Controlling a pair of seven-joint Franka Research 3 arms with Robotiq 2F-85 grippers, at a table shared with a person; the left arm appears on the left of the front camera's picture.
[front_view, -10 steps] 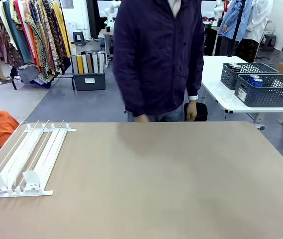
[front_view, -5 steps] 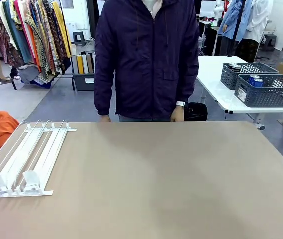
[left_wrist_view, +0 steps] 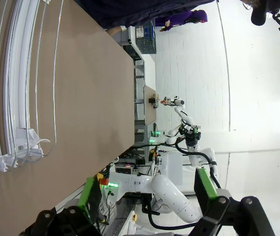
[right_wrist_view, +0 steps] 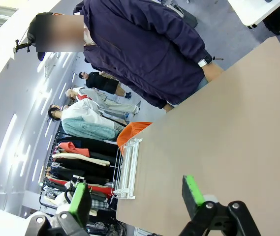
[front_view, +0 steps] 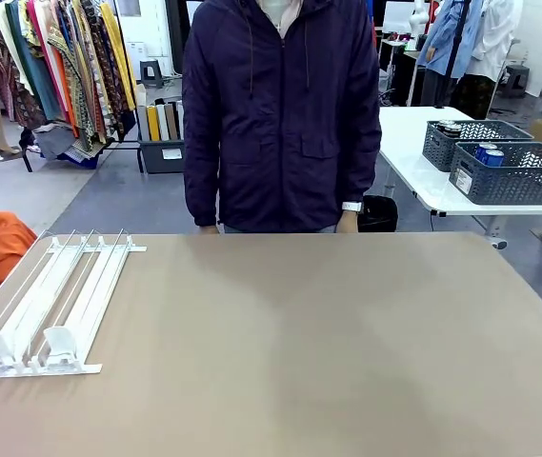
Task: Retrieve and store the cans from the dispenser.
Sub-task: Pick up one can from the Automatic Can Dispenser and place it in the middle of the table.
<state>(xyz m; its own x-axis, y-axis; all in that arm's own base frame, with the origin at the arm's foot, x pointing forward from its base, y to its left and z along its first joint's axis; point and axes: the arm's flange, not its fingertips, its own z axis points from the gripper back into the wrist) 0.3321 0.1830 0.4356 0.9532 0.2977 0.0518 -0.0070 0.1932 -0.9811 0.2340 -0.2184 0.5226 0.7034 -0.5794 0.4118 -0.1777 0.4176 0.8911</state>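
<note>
From my remote station I see the white dispenser lying on the left part of the brown tabletop, its wire lanes running away from the robot's side and its curved plastic stoppers at the near end, with nothing sitting in the lanes. A person in a dark purple jacket stands at the far edge of the tabletop, arms hanging down, hands at the edge. On a separate white table behind, to the right, two dark grey baskets stand side by side, and blue cans show inside the nearer one. My left gripper hovers well above tabletop height, its green-padded fingers spread wide with nothing between them; the dispenser's rails curve along the side of that view. My right gripper hovers above the tabletop, fingers likewise spread apart and holding nothing, facing the person and the dispenser beyond.
</note>
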